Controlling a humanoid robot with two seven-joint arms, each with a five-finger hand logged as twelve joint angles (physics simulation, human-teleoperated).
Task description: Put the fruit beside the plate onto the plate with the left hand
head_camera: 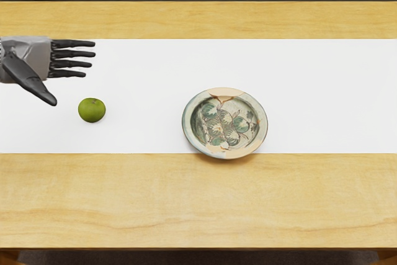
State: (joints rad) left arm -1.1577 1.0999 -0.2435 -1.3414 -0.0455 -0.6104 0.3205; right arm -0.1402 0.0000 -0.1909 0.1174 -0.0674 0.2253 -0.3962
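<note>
While held flat w/ fingers spread, nothing gripped, left hand [46,66] seen at far left, green apple [92,110] just near of it, plate [224,123] well right, white runner [322,91] under both.

A white runner [310,91] lies across the wooden table [198,203].

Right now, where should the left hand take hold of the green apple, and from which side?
Probably around its widest middle, from above and the left: the green apple is round, sits free on the white cloth, and the open left hand is on that side.
</note>
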